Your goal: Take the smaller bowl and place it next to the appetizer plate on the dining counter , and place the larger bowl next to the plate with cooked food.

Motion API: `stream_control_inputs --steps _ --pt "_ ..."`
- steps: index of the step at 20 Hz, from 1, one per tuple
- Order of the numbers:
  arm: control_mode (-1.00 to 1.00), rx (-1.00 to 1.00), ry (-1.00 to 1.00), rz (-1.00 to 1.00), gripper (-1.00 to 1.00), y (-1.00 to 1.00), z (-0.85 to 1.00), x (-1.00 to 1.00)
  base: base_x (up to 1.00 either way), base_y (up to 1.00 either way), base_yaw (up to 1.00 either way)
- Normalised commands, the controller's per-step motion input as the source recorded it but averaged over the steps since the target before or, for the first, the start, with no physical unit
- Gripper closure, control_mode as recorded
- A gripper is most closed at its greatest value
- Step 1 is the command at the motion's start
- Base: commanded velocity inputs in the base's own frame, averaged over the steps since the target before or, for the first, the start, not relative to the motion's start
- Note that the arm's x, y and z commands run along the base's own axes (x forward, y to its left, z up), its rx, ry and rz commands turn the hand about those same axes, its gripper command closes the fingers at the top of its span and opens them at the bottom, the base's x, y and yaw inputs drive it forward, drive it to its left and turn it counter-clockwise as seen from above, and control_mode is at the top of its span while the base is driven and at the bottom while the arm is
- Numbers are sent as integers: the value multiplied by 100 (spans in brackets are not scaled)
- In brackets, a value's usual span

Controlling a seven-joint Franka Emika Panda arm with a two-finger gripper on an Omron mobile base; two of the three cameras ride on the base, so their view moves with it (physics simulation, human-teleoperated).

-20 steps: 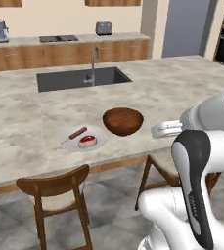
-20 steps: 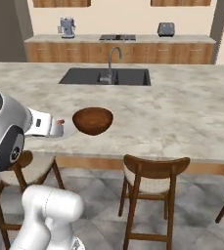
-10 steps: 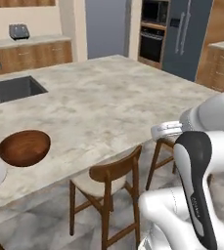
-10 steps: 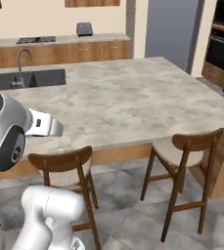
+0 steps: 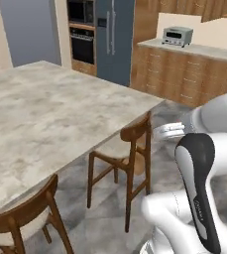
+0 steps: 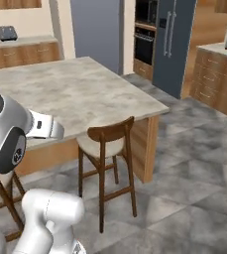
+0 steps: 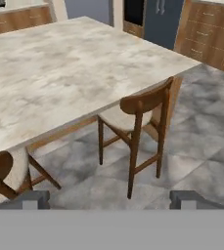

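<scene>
Spanning marbled beige stone, dining counter (image 5: 50, 109) meets curved-backed wooden chair (image 7: 138, 132).

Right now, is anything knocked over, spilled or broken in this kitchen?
Nothing stands out. The dining counter looks clean, the wooden chair at its corner stands upright on the floor, and the toaster oven sits square on the far counter.

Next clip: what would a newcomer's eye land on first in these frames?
Probably the long marbled dining counter, stretching across the left of the left base view. Next, the wooden chair at its near edge, centre of the hand view, over grey tiled floor. Behind stand a dark fridge and built-in oven, with a toaster oven on the wooden cabinets at right.
</scene>
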Motion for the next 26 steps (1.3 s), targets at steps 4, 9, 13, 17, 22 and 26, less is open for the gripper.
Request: stream_control_inputs --steps 4,9,13,17,22,26 --pt "100 0 0 0 -100 0 0 0 28 -90 -46" --pt "100 0 0 0 -100 0 0 0 92 -51 -44" --pt "100 0 0 0 -100 0 0 0 100 -22 -39" --pt "100 0 0 0 -100 0 0 0 100 -8 -37" --pt "100 0 0 0 -100 0 0 0 100 -26 -40" --pt "100 0 0 0 -100 0 0 0 100 -38 -46"
